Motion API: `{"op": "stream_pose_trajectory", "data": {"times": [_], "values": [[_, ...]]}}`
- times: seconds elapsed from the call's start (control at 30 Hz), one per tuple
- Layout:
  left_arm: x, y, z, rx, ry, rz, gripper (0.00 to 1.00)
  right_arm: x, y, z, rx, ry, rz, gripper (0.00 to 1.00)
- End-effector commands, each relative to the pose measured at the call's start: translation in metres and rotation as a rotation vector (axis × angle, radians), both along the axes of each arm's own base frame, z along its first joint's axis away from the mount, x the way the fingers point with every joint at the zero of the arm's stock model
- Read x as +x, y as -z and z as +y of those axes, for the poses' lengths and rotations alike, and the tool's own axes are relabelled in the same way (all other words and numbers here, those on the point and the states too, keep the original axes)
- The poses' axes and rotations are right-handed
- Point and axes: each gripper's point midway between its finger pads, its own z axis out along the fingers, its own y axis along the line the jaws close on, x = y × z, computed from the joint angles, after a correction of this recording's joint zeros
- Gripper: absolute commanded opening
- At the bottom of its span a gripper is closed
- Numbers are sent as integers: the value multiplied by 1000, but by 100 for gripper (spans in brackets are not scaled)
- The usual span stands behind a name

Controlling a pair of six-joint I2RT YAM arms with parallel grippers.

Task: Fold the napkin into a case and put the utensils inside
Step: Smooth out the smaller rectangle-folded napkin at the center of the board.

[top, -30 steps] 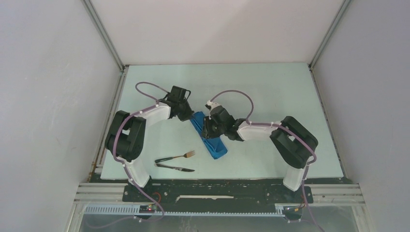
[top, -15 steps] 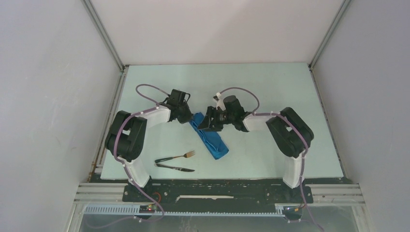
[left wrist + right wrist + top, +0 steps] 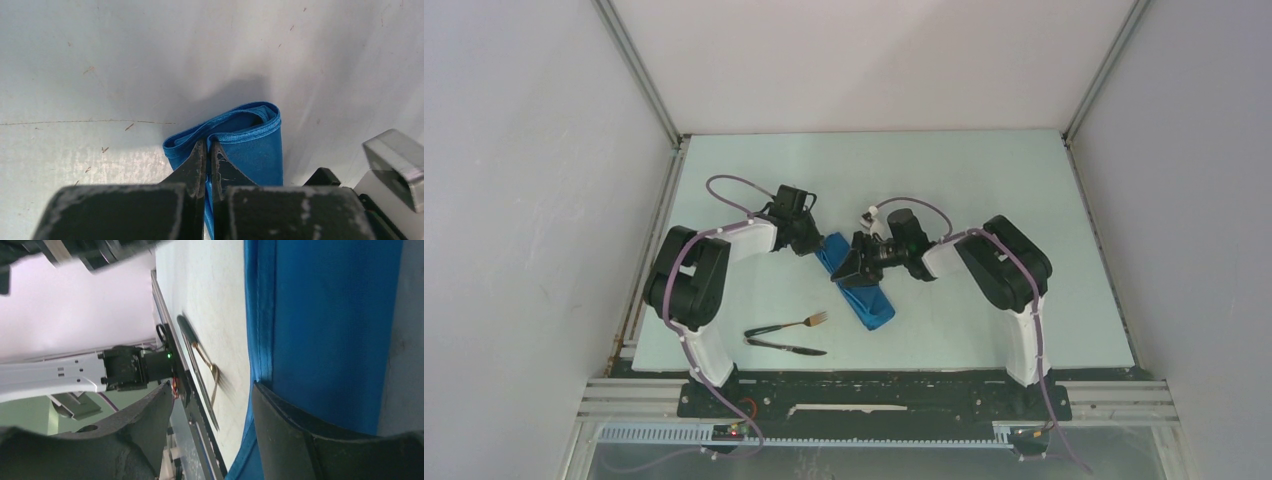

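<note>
Since a second ago the right gripper (image 3: 212,390) has spread its fingers wide and its elbow has folded in toward its base. The slim metal fork (image 3: 799,324) and dark knife (image 3: 789,347) have not moved. The left gripper (image 3: 207,150), reaching low, is pinched tight on the far-end hem of the narrow folded bright blue cloth case (image 3: 872,305). The case's long edge runs between the right fingers, unclamped. The utensils lie nearer the bases than either gripper's fingers, on the pale green table (image 3: 984,180) between white walls (image 3: 524,200).
</note>
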Motion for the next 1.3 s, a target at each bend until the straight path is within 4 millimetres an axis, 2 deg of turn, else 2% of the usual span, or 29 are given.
{"op": "stream_pose_trajectory", "data": {"times": [0.0, 0.23, 0.43, 0.5, 0.57, 0.67, 0.73, 0.87, 0.93, 1.03, 1.1, 1.27], "values": [[6, 0, 2, 14, 16, -25, 0, -21, -15, -13, 39, -45, -5, 68], [5, 2, 1, 8, 20, -18, 0, -53, -6, -40, -55, -99, -1, 68], [4, 4, 0, 3, 26, -13, 0, -71, -4, -65, -118, -117, -18, 68], [3, 4, -1, -2, 26, -10, 0, -71, -10, -71, -131, -114, -42, 68], [4, 2, -3, -11, 31, -10, 0, -67, -25, -71, -128, -105, -93, 68], [3, 2, -3, -15, 36, -9, 0, -62, -46, -61, -149, -103, -199, 69], [2, 1, -4, -18, 37, -3, 0, -53, -51, -49, -188, -88, -285, 68], [0, -4, -10, -50, 48, 14, 0, -13, -53, -39, -366, 38, -603, 67], [-3, -5, -13, -76, 53, 30, 0, 7, -55, -31, -402, 90, -748, 65], [-7, -4, -17, -127, 53, 66, 0, 33, -52, -15, -391, 137, -817, 55], [-10, -6, -18, -154, 56, 84, 0, 47, -51, -8, -394, 152, -852, 52], [-13, -12, -18, -192, 60, 111, 0, 58, -31, 9, -439, 95, -920, 48]]}}
